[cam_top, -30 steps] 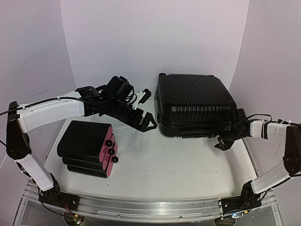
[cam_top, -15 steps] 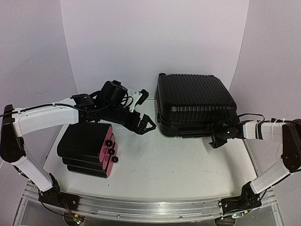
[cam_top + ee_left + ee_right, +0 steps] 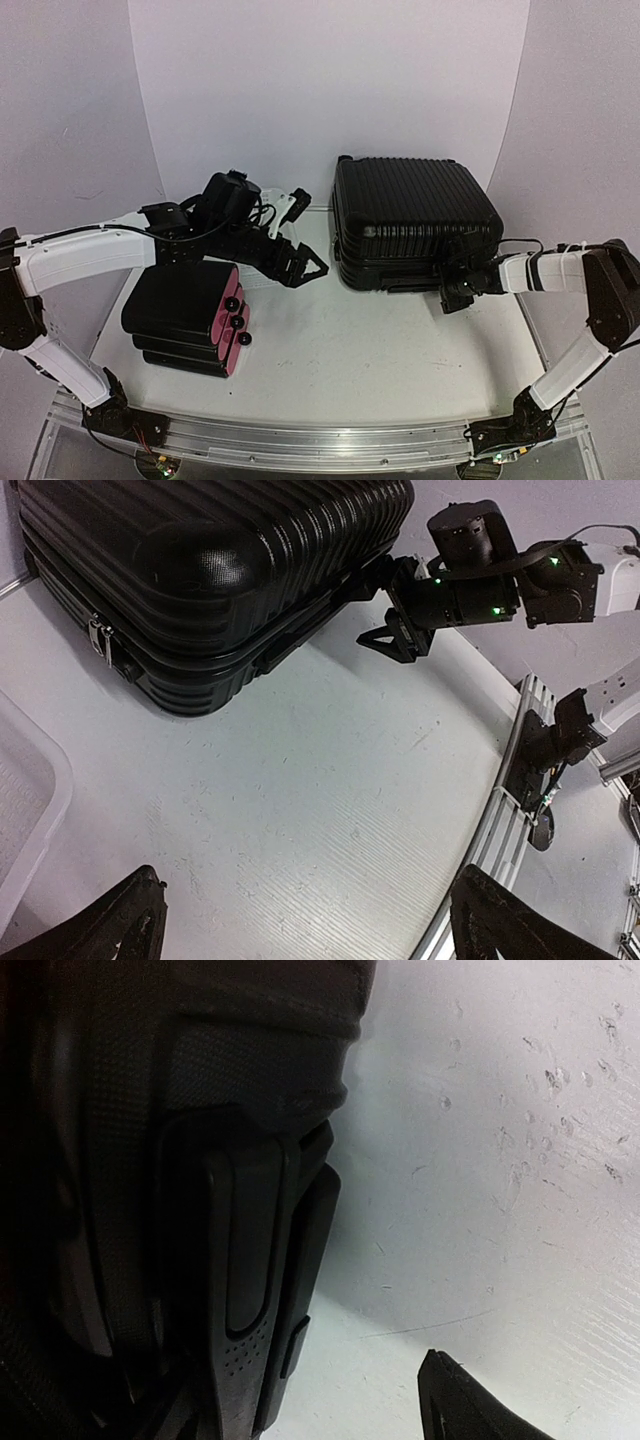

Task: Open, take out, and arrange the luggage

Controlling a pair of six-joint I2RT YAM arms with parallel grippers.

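Top external view: your two arms reach in from the bottom corners over the white table (image 3: 380,370).
Small cases: a stack of smooth black cases (image 3: 185,310) with pink sides and black knobs sits at the lower left of the frame.
Left claw: your left gripper (image 3: 300,265) hangs just up and right of that stack, with its fingers spread wide and holding nothing. The left wrist view shows bare table between them.
Basket: the white basket (image 3: 258,277) lies under that claw, partly hidden by it.
Right claw: your right gripper (image 3: 455,295) sits at the luggage's front right corner, released and grasping nothing. The right wrist view shows one fingertip (image 3: 465,1400) off the shell, near a side handle (image 3: 255,1250).
Luggage: the luggage (image 3: 410,215) lies flat and closed, right of centre toward the top of the frame, ribbed shell up. Its zip pulls (image 3: 100,640) are at the front left corner.
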